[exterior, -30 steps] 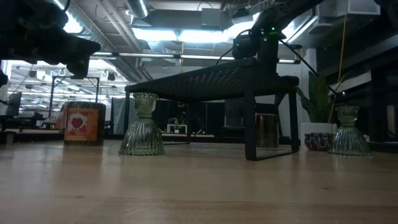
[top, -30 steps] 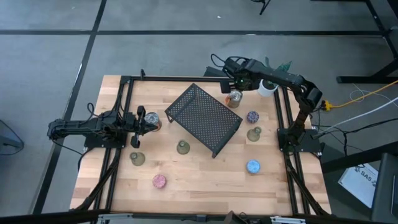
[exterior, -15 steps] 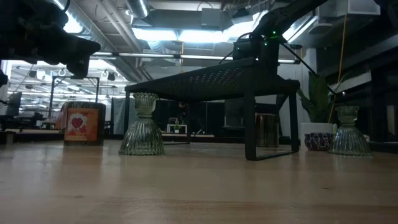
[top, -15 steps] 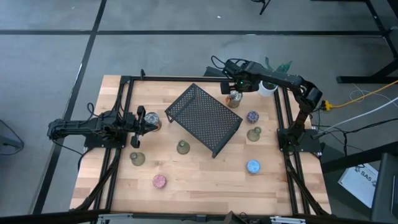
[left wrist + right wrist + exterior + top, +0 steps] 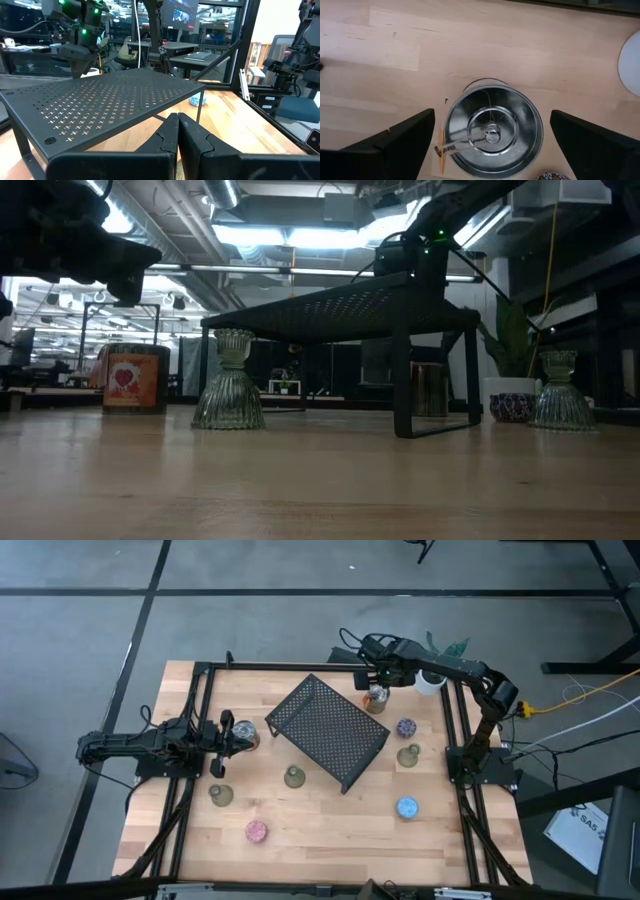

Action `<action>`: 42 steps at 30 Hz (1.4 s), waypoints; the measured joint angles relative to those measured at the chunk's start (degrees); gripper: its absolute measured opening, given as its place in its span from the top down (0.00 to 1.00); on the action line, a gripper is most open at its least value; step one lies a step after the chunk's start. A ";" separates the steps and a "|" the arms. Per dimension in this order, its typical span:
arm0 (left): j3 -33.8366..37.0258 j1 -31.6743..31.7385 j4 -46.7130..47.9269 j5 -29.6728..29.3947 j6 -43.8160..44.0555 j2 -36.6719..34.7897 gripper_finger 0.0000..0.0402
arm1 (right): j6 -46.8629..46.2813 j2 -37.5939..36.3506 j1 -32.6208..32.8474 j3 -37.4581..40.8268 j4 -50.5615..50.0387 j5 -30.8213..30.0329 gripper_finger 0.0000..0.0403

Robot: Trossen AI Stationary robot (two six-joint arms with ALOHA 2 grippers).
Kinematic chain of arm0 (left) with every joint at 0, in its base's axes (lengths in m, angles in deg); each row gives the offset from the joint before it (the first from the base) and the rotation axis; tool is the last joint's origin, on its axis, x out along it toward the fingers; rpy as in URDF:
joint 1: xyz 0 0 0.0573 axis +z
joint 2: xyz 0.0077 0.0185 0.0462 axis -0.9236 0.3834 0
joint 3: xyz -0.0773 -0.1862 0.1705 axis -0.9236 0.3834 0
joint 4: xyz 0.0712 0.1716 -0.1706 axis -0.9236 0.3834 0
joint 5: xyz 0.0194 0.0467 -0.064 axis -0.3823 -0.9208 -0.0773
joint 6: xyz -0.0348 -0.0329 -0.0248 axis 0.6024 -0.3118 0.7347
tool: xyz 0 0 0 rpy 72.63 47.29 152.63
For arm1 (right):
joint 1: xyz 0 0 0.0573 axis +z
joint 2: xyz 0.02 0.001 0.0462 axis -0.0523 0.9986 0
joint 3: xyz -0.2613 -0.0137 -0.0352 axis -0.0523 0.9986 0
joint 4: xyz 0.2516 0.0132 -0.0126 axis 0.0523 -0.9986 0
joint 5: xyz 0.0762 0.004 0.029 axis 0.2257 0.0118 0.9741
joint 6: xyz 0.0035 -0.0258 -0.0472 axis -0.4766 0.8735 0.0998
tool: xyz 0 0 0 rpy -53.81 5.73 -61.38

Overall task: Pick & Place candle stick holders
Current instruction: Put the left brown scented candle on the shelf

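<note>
Pale wooden table (image 5: 320, 810) in a black frame, grey floor around; workshop lights behind in the low view. Black mesh rack (image 5: 328, 730) mid-table. Three olive candle stick holders lie scattered among small round tins: purple (image 5: 405, 727), blue (image 5: 406, 808), pink (image 5: 257, 831).

Right gripper (image 5: 490, 137) spread wide, hanging straight above a jar with a knobbed metal lid (image 5: 492, 127) at the far edge, near the white pot (image 5: 430, 682). Left gripper (image 5: 178, 132) clenched on nothing, waiting at the left side.

Risk: a descent here grasps the jar, not a holder; wide fingers may tip it.

Red tin (image 5: 128, 383) carries a label, unreadable.
</note>
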State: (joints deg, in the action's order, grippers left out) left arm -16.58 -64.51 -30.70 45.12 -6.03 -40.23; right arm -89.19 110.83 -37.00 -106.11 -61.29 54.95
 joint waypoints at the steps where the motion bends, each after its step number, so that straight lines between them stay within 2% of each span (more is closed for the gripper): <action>1: -0.01 0.00 0.00 0.00 0.00 0.00 1.00 | 0.00 0.00 0.00 0.34 0.21 0.00 0.01; 8: 0.00 0.00 0.00 0.00 0.00 0.00 1.00 | -0.02 0.00 0.37 4.11 1.42 0.07 0.01; 36: -0.01 0.00 0.00 0.00 0.02 0.00 1.00 | 0.25 0.00 0.35 4.55 2.52 1.55 0.01; 42: 0.00 0.00 0.00 0.00 0.00 0.00 1.00 | 0.66 -0.02 0.53 6.68 3.21 1.53 0.01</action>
State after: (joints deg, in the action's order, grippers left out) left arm -16.58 -64.51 -30.70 45.12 -6.03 -40.23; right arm -88.53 110.81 -36.46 -99.43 -58.08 56.49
